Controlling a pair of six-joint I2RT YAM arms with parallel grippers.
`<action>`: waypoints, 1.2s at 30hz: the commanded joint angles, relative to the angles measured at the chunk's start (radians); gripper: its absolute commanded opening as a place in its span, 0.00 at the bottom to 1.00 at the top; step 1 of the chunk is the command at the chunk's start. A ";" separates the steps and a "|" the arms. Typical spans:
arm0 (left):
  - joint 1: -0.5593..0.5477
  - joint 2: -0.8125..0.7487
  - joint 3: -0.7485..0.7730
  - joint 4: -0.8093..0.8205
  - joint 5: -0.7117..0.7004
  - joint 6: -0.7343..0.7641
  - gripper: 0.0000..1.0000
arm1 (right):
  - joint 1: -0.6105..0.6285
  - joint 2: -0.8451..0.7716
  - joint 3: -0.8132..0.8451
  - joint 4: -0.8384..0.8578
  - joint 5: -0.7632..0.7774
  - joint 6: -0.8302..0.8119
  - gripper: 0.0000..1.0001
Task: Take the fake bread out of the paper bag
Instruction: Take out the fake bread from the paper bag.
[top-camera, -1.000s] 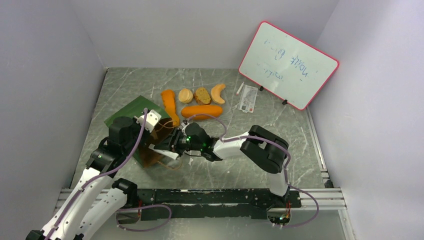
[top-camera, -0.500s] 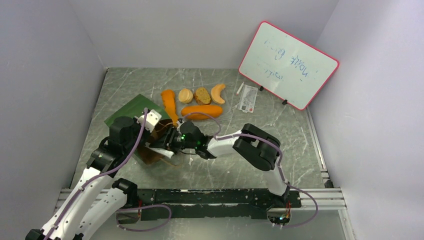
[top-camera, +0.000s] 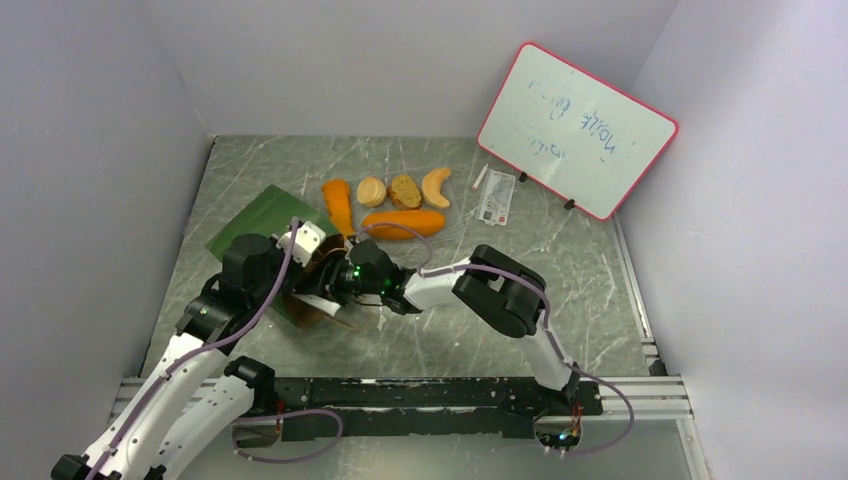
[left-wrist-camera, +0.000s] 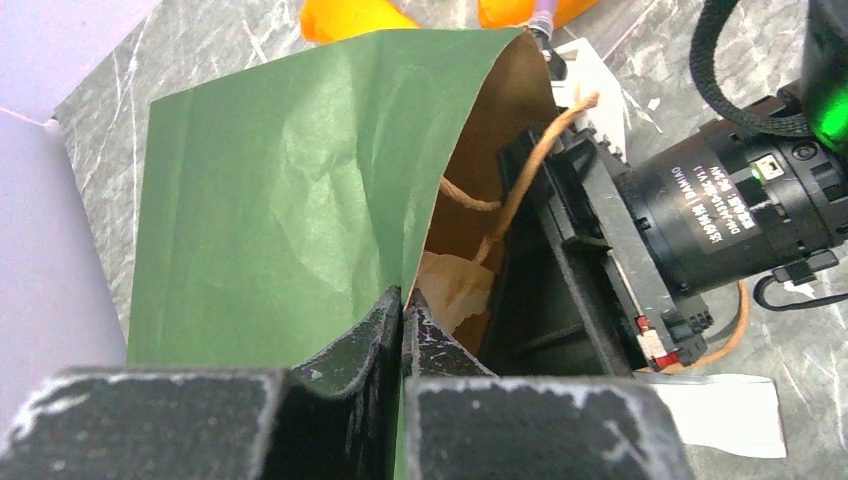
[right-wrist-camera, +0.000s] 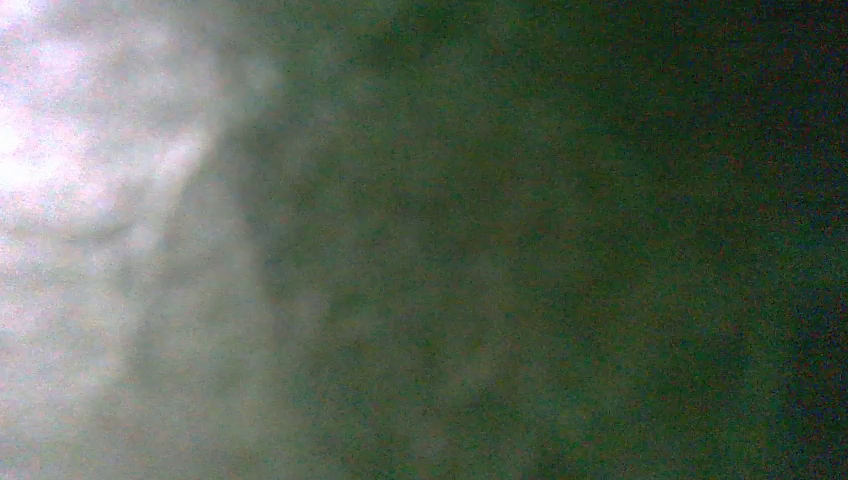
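Seen from above, the paper bag (top-camera: 255, 222) lay on its side on the left of the marbled table (top-camera: 420, 335), green outside up, its brown mouth turned right toward the right arm (top-camera: 500, 295), whose front end reached into the opening while the left arm (top-camera: 215, 310) met the bag's near edge. The fake bread (top-camera: 403, 222) sat out on the table just beyond the bag: two long orange loaves, a round bun (top-camera: 371, 190), a brown slice (top-camera: 404, 190) and a croissant (top-camera: 436, 186) in a loose far row. A pink-framed whiteboard (top-camera: 577, 128) leaned at the far right, a small printed card (top-camera: 496, 195) near it. From the left wrist, the left gripper (left-wrist-camera: 402, 305) was clamped tight on the green rim of the bag's mouth. The right gripper (left-wrist-camera: 545, 270) was pushed inside, its fingers hidden, so whether it was open or closed could not be told. A tan cord handle (left-wrist-camera: 520, 180) looped across it, and a pale crumpled lump (left-wrist-camera: 455, 285), not identifiable, lay deep in the bag. The right wrist view gave only a dark green blur with a pale patch at left.
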 joint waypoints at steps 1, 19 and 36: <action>-0.019 -0.003 -0.002 0.054 0.049 -0.024 0.07 | -0.006 0.038 0.063 0.003 -0.003 -0.011 0.50; -0.024 0.058 0.038 0.041 -0.218 -0.126 0.07 | -0.020 -0.084 -0.076 0.020 0.019 -0.099 0.00; -0.024 0.186 0.083 0.142 -0.517 -0.163 0.07 | -0.041 -0.412 -0.365 -0.035 0.052 -0.200 0.00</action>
